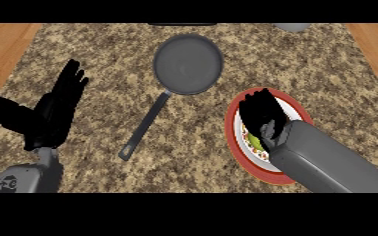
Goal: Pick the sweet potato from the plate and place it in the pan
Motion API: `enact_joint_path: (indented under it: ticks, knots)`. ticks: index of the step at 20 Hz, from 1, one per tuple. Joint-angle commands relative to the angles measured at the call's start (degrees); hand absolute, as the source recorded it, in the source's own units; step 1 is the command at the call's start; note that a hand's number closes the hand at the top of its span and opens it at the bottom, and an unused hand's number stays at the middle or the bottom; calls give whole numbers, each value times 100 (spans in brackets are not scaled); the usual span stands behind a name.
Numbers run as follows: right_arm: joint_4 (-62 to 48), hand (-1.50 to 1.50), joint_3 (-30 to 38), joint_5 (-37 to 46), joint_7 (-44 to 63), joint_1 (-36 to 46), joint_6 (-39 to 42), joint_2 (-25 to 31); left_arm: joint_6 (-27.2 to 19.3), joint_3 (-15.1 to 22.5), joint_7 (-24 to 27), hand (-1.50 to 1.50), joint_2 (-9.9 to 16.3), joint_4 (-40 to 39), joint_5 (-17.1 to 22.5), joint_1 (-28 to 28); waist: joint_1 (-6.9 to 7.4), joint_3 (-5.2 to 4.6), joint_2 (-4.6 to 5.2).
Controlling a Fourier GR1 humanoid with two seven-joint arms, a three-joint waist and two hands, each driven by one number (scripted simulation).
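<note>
At the far left, a strip of wooden surface (16, 45) borders the speckled granite tabletop (96, 45), and a matching strip runs down the far right edge. The left robot hand (59, 105) shows near the left edge, open with straight fingers pointing away from the robot and holding nothing; it rests there well apart from everything else. Between it and the pan lies a wide stretch of bare tabletop.

The dark grey pan (188, 63) sits in the upper middle, its round bowl holding nothing, and its long handle (146, 125) slants down and to the left, ending in the lower left-centre part of the tabletop. Open tabletop surrounds the bowl on all sides, with a narrower gap between its lower right rim and the plate.

The plate (234, 130), red-rimmed with a white centre, lies at the lower right, close to the near edge. The right robot hand (260, 112) is over the plate, its grey forearm coming in from the lower right corner and covering the plate's near side. Its fingers hang down over the plate's middle; whether they close on anything cannot be told. A small yellow-green patch (255, 141) shows just beside the hand on the plate; the sweet potato itself cannot be made out clearly and is apparently hidden under the hand.

At the top edge, a dark object (182, 24) and a grey one (293, 27) are partly cut off.
</note>
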State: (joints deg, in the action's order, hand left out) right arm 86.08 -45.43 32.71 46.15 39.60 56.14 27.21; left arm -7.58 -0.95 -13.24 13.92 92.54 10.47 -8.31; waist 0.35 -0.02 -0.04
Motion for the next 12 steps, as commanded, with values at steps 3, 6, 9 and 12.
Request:
enact_joint_path:
  ticks: [3, 6, 9, 12]
  knots:
    - [-387, -150, -80, 639, 235, -318, 178, -353, -75, -93, -130, 0, -82, -297, -103, -343, -31, 1, 8]
    - [-465, -150, 67, 867, 171, -261, 365, -411, 113, -189, 92, 0, -30, -162, -56, -34, -14, 1, 3]
    - [-939, -150, 159, 1195, 3, -126, 149, -571, 70, -1, -269, 0, -107, 397, -105, 240, 31, 3, 0]
    - [-1340, -150, 42, 1654, -645, -234, -434, -424, -46, -62, -105, 0, -250, -124, -243, -300, 3, 4, 14]
